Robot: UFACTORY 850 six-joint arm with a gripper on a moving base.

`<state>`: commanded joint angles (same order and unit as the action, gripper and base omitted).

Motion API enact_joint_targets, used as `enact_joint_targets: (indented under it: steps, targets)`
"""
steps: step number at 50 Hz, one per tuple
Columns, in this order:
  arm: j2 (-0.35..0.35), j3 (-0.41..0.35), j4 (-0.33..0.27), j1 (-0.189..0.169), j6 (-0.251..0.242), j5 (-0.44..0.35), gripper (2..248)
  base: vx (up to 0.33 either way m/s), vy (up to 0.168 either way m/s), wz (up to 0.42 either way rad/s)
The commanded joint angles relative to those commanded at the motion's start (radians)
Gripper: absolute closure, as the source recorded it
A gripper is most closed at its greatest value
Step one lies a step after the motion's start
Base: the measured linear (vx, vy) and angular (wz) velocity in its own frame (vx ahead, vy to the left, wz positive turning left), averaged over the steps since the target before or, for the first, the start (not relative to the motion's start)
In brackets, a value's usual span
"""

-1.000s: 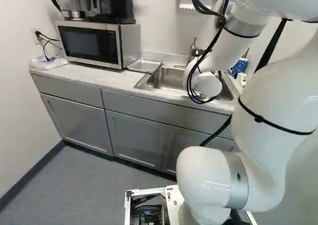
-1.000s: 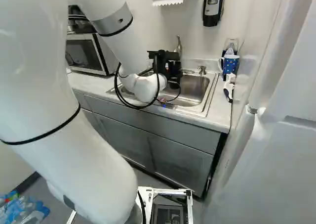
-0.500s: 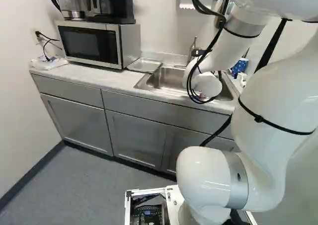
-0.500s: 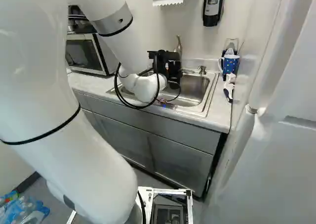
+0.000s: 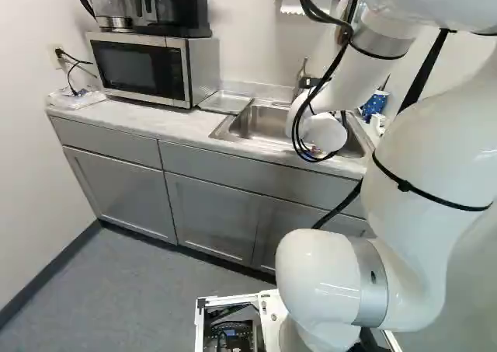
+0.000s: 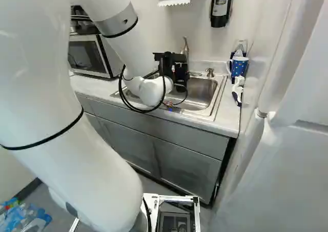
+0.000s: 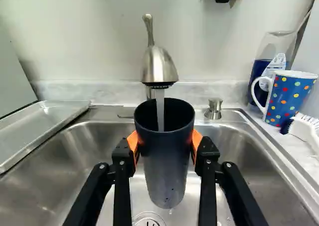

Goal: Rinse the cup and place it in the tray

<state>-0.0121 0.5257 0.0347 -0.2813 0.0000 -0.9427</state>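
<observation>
Cup (image 7: 167, 161) held under the running tap (image 7: 159, 69)

My gripper (image 6: 181, 71) has the dark cup between both orange pads, above the sink (image 7: 244, 161); water falls inside, its level hidden from me. In the left base view my arm (image 5: 322, 132) covers both. The tray (image 5: 226, 102) lies toward the counter's (image 5: 177, 121) back edge, between microwave (image 5: 140, 68) and sink, cut off in the wrist view.

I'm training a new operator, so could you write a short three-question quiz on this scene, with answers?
1. True or false: water is running from the faucet into the cup.
2. The tray lies: (a) on the floor; (b) beside the sink, toward the microwave; (c) against the ceiling.
3. Fill in: the hand grips the cup with ____ pads.

Key: 1 true; 2 b; 3 orange.
</observation>
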Motion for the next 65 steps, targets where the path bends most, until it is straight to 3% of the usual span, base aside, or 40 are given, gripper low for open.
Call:
enact_joint_targets:
  steps: [65]
  targets:
    - [0.0, 0.0, 0.0, 0.0, 0.0, 0.0, 128, 0.0, 0.0, 0.0]
